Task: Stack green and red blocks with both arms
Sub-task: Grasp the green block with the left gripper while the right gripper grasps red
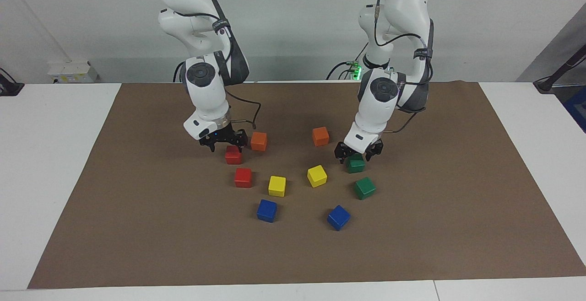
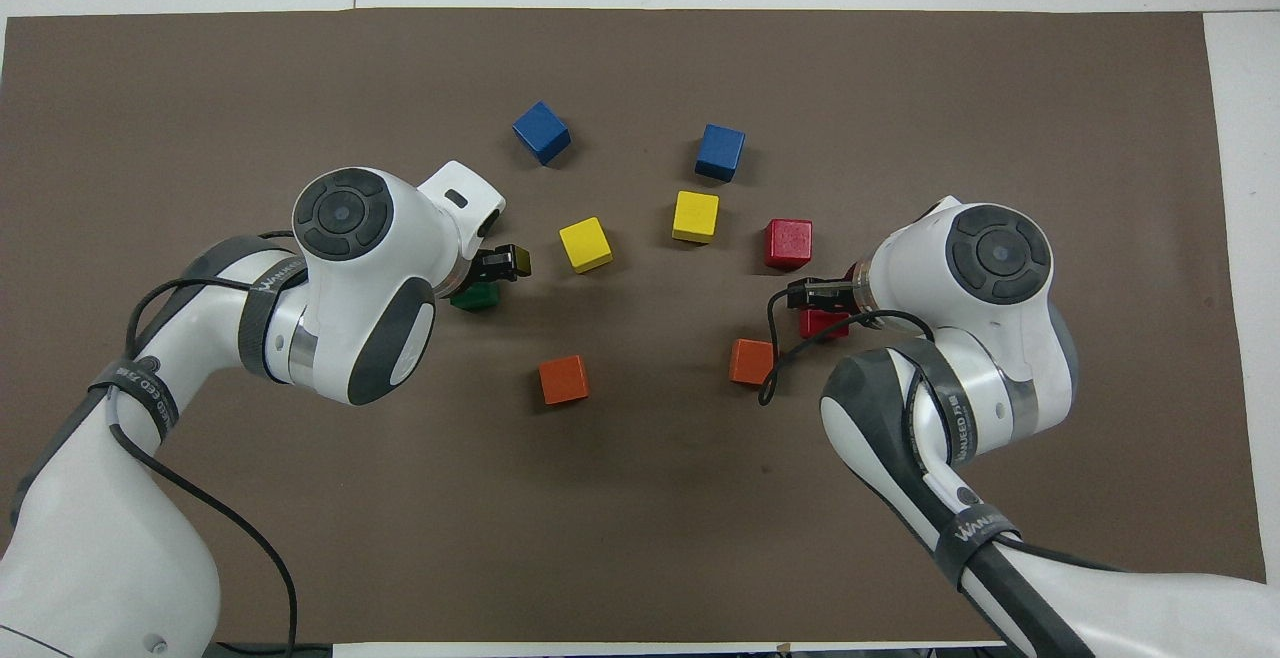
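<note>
Two red blocks lie toward the right arm's end: one nearer the robots, one farther. My right gripper is open and hangs just over the nearer red block, half covering it from above. Two green blocks lie toward the left arm's end: one nearer the robots, one farther. Open too, my left gripper is low over the nearer green block, fingertips about level with its top. In the overhead view the left arm hides the farther green block; the farther red block shows.
A brown mat covers the table. Two orange cubes lie between the grippers, one right beside the right gripper. Two yellow cubes and two blue cubes lie farther from the robots.
</note>
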Robot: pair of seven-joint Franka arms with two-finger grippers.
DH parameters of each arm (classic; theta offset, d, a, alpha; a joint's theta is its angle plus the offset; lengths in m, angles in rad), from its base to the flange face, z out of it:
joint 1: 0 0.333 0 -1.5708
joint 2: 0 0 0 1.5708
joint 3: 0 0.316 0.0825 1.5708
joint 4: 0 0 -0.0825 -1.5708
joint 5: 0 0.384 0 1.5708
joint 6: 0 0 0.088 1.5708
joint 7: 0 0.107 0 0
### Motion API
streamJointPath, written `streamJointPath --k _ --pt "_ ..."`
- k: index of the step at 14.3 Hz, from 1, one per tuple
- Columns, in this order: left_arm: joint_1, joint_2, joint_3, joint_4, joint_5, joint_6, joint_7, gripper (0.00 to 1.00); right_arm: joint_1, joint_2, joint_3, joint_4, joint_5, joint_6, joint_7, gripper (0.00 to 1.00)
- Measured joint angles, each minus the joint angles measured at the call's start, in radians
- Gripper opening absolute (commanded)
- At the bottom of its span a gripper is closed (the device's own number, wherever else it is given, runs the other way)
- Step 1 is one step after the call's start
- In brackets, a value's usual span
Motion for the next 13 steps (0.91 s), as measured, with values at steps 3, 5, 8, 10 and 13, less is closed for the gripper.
streamJointPath --k 3,5,8,10,13 --pt "0.0 0.001 0.002 -0.049 0.001 0.087 -0.026 1.0 0.005 0.004 0.0 -0.018 0.0 0.027 0.007 1.0" --pt "0.0 0.007 0.002 -0.073 0.001 0.118 -0.031 1.0 0.005 0.007 0.0 -0.029 0.0 0.047 0.007 1.0" --pt "0.0 0.014 0.002 -0.079 0.001 0.138 -0.034 0.93 0.005 0.014 0.0 -0.047 0.0 0.064 0.007 1.0" --pt "0.001 0.017 0.003 -0.079 0.001 0.147 -0.035 0.69 0.005 0.023 0.0 -0.059 0.0 0.087 0.007 1.0" --pt "0.002 0.018 0.006 -0.079 0.038 0.154 -0.036 0.0 0.005 0.039 0.0 -0.067 0.0 0.107 0.007 0.71"
